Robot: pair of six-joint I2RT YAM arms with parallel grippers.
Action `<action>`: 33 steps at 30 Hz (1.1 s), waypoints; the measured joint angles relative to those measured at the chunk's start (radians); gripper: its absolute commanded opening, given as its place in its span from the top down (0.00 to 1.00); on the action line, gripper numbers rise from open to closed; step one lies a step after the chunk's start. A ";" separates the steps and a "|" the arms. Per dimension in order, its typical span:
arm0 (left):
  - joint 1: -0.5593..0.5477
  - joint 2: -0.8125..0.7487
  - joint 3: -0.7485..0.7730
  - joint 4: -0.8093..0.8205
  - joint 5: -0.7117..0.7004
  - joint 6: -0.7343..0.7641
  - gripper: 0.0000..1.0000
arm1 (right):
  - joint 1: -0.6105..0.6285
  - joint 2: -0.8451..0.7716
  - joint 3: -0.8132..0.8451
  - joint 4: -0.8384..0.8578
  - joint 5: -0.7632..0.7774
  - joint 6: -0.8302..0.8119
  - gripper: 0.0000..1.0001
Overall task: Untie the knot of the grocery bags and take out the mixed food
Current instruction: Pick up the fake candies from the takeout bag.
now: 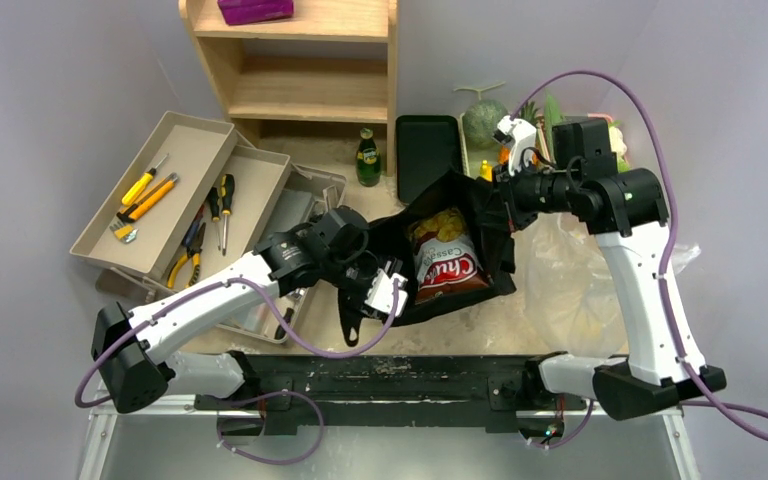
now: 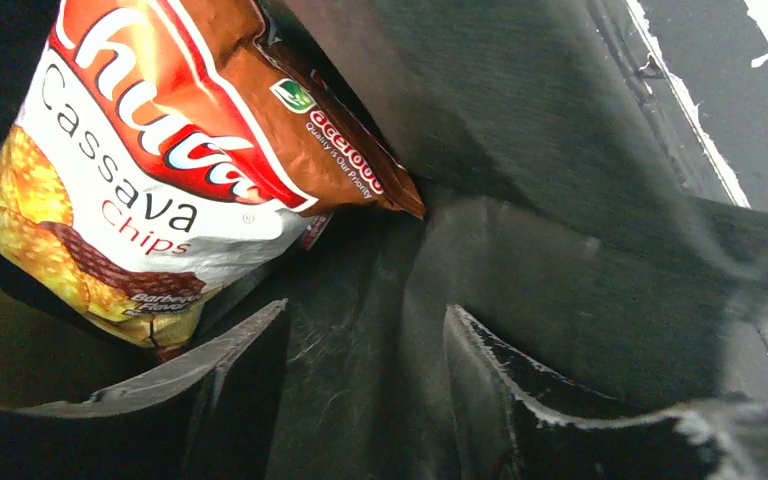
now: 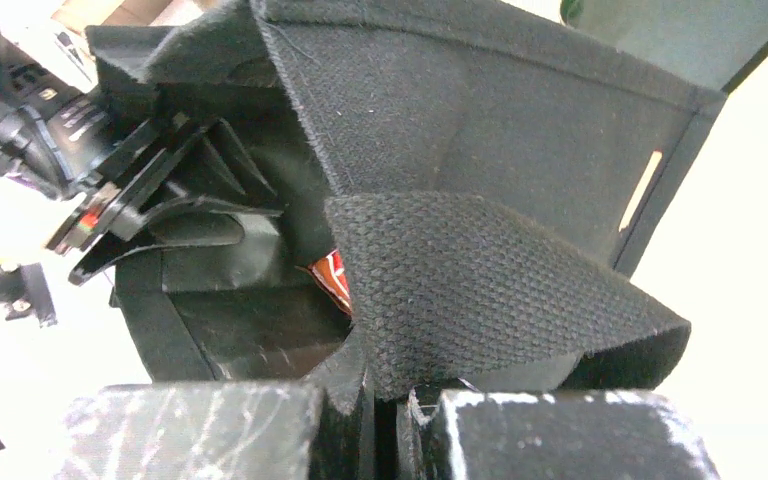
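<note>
At table centre, a black bag (image 1: 480,215) lying open, with a chip packet (image 1: 447,258) inside, label up. Clamped on the bag's far rim: right gripper (image 3: 385,400), cloth pinched between its closed fingers. Reaching into the bag's near mouth: left gripper (image 2: 365,315), jaws parted, nothing between them, just short of the packet. Beside the right arm, a crumpled clear bag (image 1: 570,285). Farther back, outside both bags, a melon (image 1: 484,122) and a green bottle (image 1: 367,158).

Top of chip packet (image 2: 160,170) cut by frame edge; plastic bag (image 1: 560,270) partly behind right arm (image 1: 650,290)
</note>
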 measured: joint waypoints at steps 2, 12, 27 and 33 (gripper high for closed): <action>-0.001 0.000 -0.015 0.012 -0.004 0.008 0.38 | 0.024 -0.022 -0.001 0.008 0.009 -0.011 1.00; 0.002 -0.016 -0.010 0.329 -0.080 -0.269 0.25 | 0.090 -0.011 -0.002 0.021 0.070 -0.025 1.00; -0.179 0.179 0.060 0.500 -0.362 -0.573 0.00 | 0.067 -0.011 -0.081 0.100 0.088 0.154 1.00; -0.225 0.262 0.107 0.412 -0.477 -0.576 0.00 | 0.054 -0.010 -0.104 0.117 0.088 0.194 1.00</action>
